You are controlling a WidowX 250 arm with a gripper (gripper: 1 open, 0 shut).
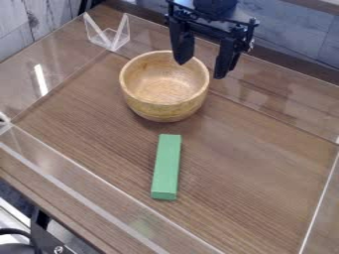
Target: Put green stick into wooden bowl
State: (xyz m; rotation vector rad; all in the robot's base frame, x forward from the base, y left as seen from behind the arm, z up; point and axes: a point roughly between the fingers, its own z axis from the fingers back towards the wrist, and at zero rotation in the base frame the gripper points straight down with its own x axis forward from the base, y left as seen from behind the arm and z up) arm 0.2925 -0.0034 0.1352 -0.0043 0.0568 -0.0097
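The green stick (167,166) lies flat on the wooden table (265,159), lengthwise toward me, in front of the bowl. Behind it stands the wooden bowl (166,84), round and light tan, with nothing inside that I can see. My gripper (201,58) hangs above the bowl's far right rim, its two black fingers (228,57) pointing down and spread apart, open with nothing between them. It is well behind and above the stick.
A small clear plastic stand (106,34) sits at the back left. Low transparent walls (34,79) border the table on the left, front and right. Bare wood lies around the stick.
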